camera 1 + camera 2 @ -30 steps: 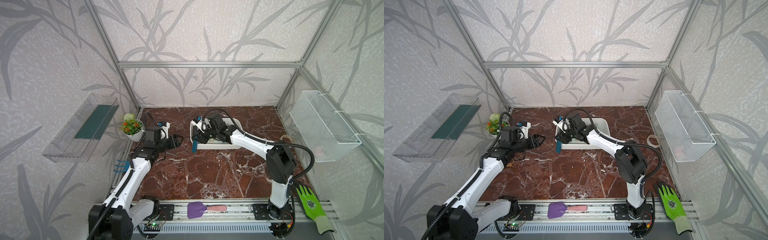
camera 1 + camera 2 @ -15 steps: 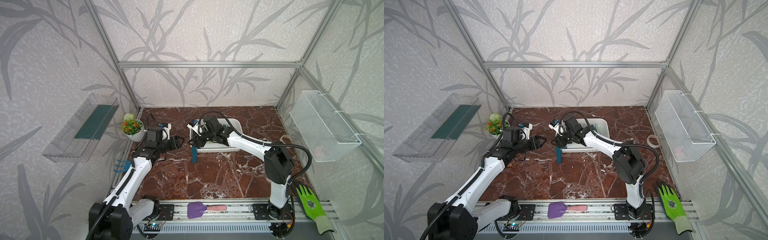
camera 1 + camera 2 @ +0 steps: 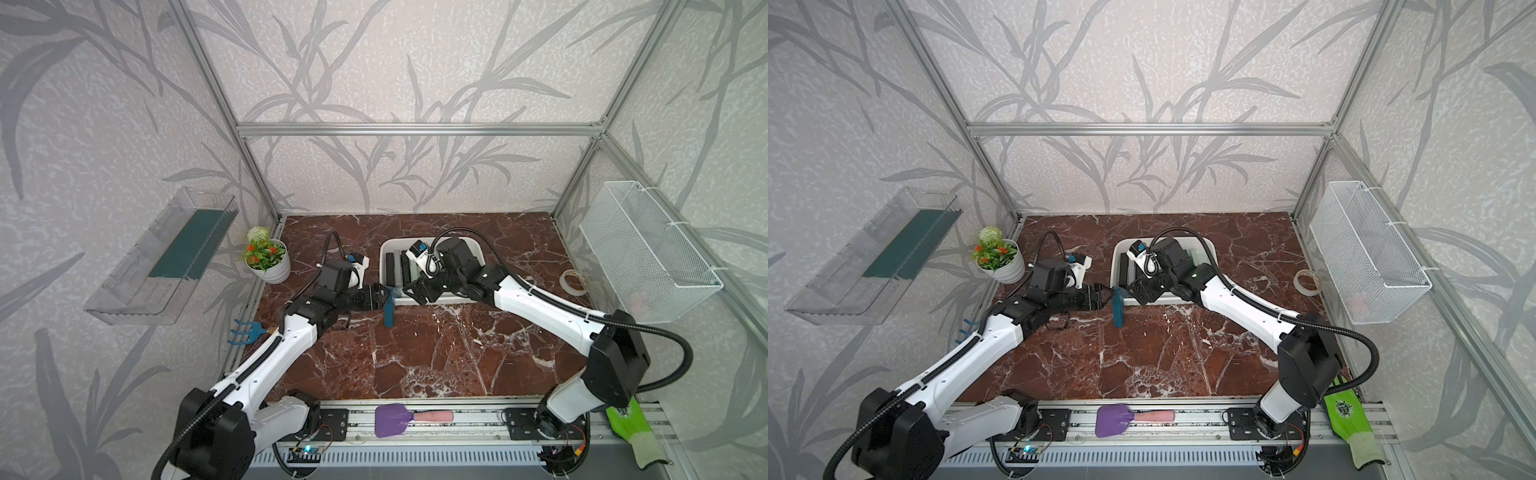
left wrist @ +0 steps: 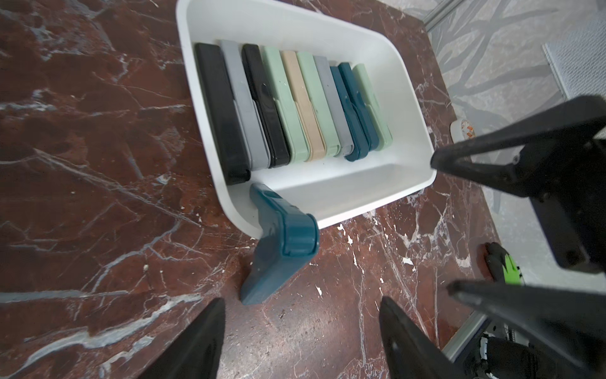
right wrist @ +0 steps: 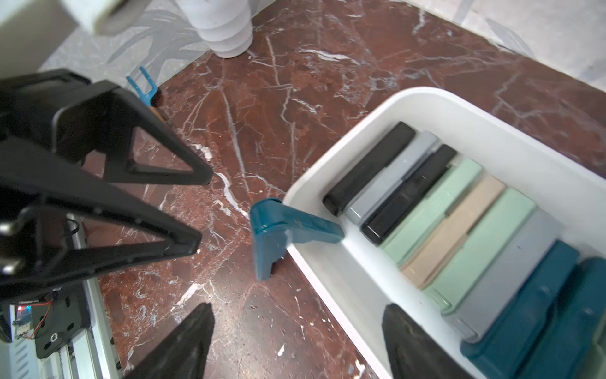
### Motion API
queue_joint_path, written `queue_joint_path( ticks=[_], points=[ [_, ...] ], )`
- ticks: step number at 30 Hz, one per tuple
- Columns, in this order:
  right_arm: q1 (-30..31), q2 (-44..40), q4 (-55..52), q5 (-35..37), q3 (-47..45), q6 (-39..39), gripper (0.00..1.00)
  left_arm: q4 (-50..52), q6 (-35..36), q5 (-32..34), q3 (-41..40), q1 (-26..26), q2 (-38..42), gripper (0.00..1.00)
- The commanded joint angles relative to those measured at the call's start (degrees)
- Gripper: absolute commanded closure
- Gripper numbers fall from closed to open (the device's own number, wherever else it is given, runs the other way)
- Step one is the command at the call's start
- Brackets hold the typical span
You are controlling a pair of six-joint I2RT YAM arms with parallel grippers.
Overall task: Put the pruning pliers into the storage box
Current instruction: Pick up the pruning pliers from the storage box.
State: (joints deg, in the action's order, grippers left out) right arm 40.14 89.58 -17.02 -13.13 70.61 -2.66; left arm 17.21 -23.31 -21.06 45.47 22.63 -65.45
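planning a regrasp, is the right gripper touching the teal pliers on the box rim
Apart. Right wrist view shows marble between the open right gripper and the teal pliers.

Red-brown marble tabletop [image 3: 415, 353], white-veined, fills floor of test cell. White storage box [image 3: 384, 259] sits toward far side, near centre. Teal pruning pliers [image 3: 389, 309], hinged open, straddle box's near-left corner: one arm stands tip-down on marble, other arm rests over rim. White pot of flowers [image 3: 272, 270] stands in far-left corner. Roll of clear tape [image 3: 574, 281] lies flat near right edge. Blue hand rake [image 3: 245, 332] lies at left edge.
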Motion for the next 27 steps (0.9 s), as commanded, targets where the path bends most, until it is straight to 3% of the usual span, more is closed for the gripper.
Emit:
queue_joint_path(
  ticks=[1,8,15,19,27],
  points=[
    [-5.03,-5.17,2.37,3.11,-3.07,-5.3,0.2,-0.74,4.18,6.37,0.69,1.81,-3.13,0.26],
    [-10.45,-11.38,7.4,2.5,-9.61,-8.24,0.21,-2.15,9.2,15.22,2.99,6.08,-9.65,0.26],
    [-10.93,-11.36,9.36,1.94,-11.58,-8.9,0.23,-5.41,10.77,16.03,5.16,7.38,-14.14,0.32],
    [-11.04,-11.18,9.99,2.1,-11.77,-8.77,0.26,-6.23,10.82,16.14,5.86,7.66,-16.1,0.45],
    [-11.57,-11.45,9.55,2.97,-11.72,-8.22,0.29,-3.59,10.9,16.98,7.56,8.18,-14.7,0.87]
  ],
)
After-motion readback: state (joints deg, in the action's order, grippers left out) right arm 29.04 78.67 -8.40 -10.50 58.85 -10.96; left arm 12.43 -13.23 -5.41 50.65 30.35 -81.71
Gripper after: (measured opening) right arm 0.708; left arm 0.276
